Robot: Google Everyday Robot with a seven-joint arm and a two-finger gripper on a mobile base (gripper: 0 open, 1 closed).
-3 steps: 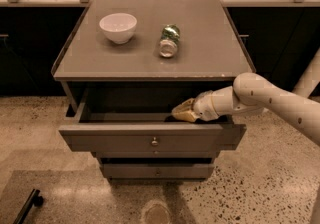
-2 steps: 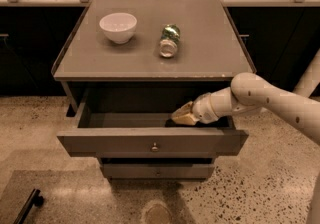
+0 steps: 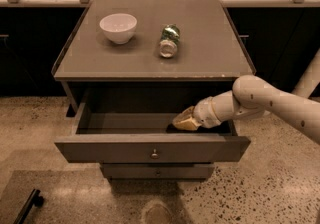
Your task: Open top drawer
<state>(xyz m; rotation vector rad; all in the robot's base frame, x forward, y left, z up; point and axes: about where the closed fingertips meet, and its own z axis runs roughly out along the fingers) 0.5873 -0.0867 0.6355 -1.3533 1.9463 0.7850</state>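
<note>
Pulled farther out, top drawer point(image 3: 100, 149) holds the tool point(image 3: 182, 120) (grip: cannot tell); one bowl point(image 3: 118, 27), one can point(image 3: 169, 41) above.

Cabinet top point(image 3: 210, 55) holds bowl point(image 3: 118, 27) and toppled can point(image 3: 169, 41) — claw point(image 3: 184, 120) in top drawer point(image 3: 100, 149) below.

The light is dim and warm, with a brownish cast throughout. It falls from above: the counter point(image 3: 210, 53) top is lit, with a soft sheen toward 12 o'clock. The bowl point(image 3: 118, 27) and the can point(image 3: 169, 41) throw short, soft shadows at their bases. The inside of the top drawer point(image 3: 100, 149) lies in deep shadow under the counter's overhang. There the gripper point(image 3: 184, 119), just off centre toward 4 o'clock, catches pale tan light. The background at 12 o'clock is near black. The speckled floor point(image 3: 280, 188) at 5 o'clock is moderately lit.
</note>
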